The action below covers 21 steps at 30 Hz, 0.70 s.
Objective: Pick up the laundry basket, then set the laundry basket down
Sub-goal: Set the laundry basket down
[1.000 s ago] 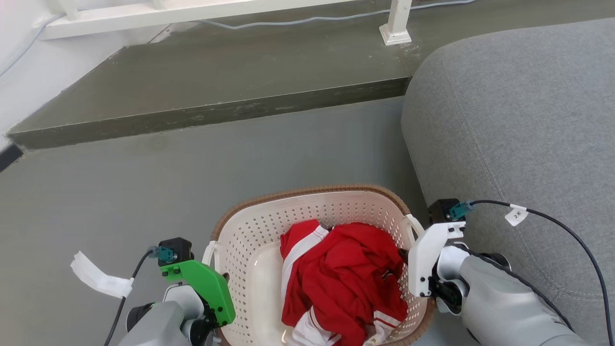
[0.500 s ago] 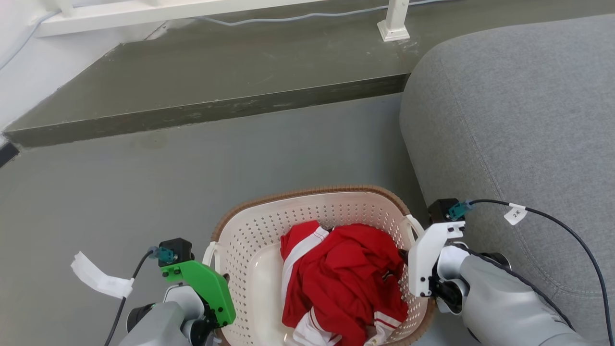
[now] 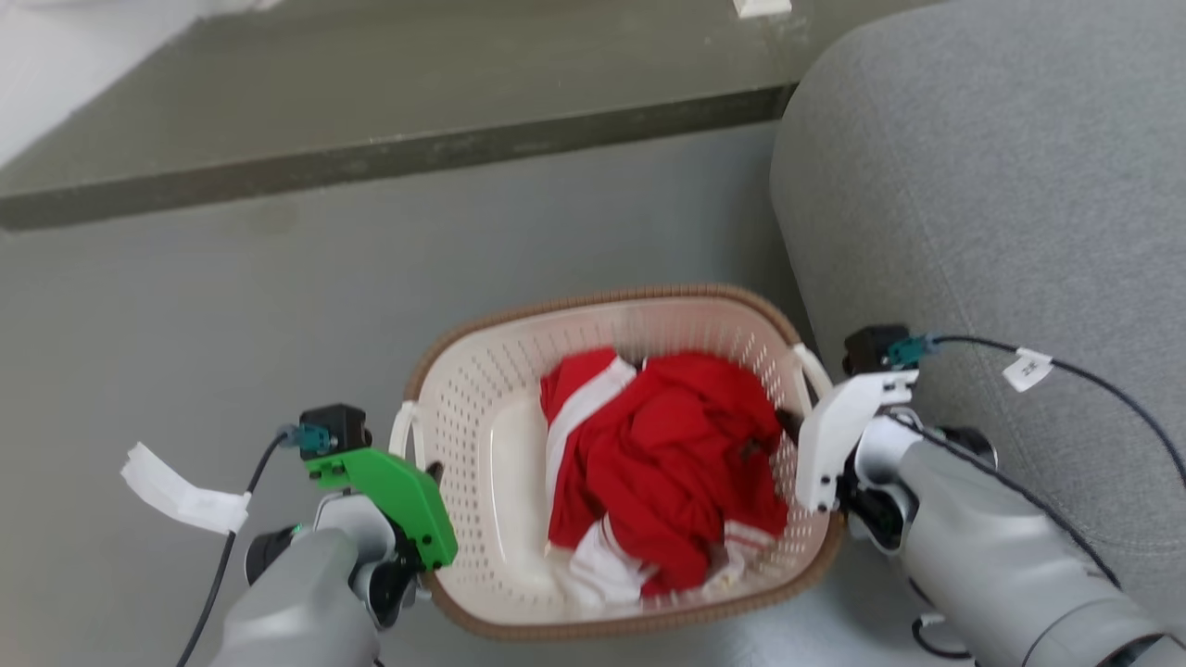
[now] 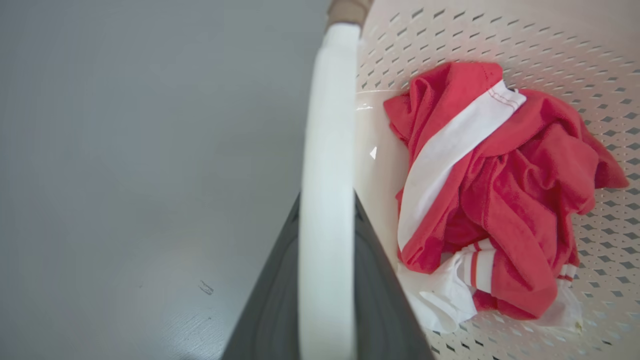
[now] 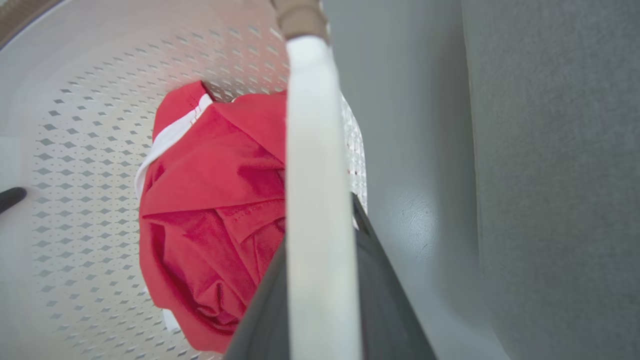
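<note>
left tool (image 4: pixel 327 200) tight around left handle (image 4: pixel 328 100) of laundry basket (image 3: pixel 602 298), right tool (image 5: pixel 320 220) around right handle (image 5: pixel 310 125)

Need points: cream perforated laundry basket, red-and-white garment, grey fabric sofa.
cream perforated laundry basket (image 3: pixel 491 380): head view, far perforated wall.
red-and-white garment (image 3: pixel 686 445): head view, red middle folds.
grey fabric sofa (image 3: pixel 1001 185): head view, bare upholstery.

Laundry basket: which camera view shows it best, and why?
Head view: nearly the whole laundry basket, rim and inside. Left wrist view: its left handle and perforated wall. Right wrist view: its right handle and wall.
</note>
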### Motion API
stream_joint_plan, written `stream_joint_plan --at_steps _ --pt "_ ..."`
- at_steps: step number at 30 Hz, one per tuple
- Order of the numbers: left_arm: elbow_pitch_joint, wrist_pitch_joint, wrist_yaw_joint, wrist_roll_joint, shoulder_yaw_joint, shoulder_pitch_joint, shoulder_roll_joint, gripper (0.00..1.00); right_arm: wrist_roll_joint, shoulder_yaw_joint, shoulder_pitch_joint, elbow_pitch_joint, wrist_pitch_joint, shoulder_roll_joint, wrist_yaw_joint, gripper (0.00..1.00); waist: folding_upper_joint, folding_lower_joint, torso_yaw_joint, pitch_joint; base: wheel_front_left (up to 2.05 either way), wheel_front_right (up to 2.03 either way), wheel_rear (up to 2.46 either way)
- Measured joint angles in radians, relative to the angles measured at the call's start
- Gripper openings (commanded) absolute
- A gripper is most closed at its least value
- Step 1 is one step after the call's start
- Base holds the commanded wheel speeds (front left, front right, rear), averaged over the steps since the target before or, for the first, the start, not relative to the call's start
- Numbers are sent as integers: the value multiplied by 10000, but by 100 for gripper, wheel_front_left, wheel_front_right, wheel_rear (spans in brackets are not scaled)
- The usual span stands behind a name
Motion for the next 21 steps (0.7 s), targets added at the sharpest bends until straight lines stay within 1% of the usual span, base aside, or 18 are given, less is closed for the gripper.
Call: stream_joint_plan --at_steps 5,12,21 --pt "-38 -322 15 8 -10 -413 0 0 17 -69 -383 -215 -579 -167 2 0 0 0 8 592 0 0 0" --pt "-38 -849 102 161 4 -985 2 0 77 -219 -723 -278 -1210 -207 4 0 0 0 18 1525 0 0 0" --pt "-4 -1204 171 318 10 -1599 2 0 217 -247 -1151 -326 -1570 -253 8 0 0 0 86 2786 0 0 0"
